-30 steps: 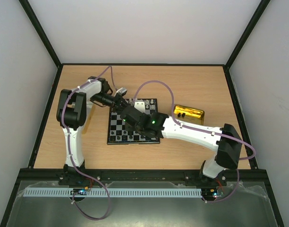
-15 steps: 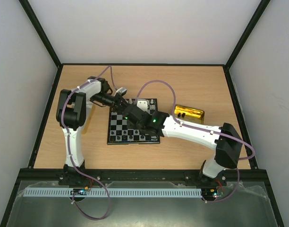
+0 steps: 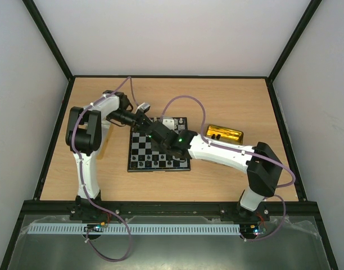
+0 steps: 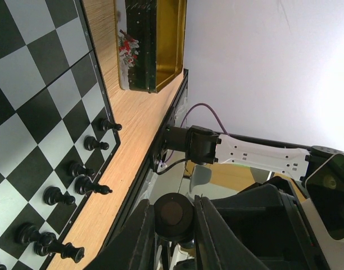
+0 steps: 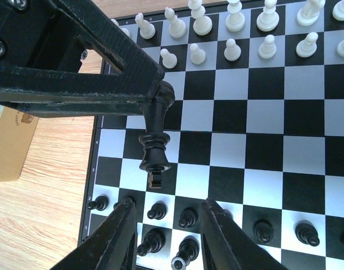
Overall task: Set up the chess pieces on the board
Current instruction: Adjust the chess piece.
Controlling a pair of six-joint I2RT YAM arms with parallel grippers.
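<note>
Chess piece (image 5: 155,135) clamped in left claw (image 4: 172,212).

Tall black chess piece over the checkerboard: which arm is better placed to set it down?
Left: the left gripper holds the tall black chess piece over the black-and-grey checkerboard; the right gripper hangs open, holding nothing.

The board (image 5: 262,135) is chequered black and pale grey inside a thin black rim. White pieces (image 5: 232,50), black pieces (image 5: 263,230) and a taller black piece (image 5: 154,143) are glossy. The tray (image 3: 225,135) is shiny gold and the table (image 3: 217,95) pale wood grain. The arms (image 3: 222,154) are white with black joints, with purple cables (image 3: 183,99).
</note>
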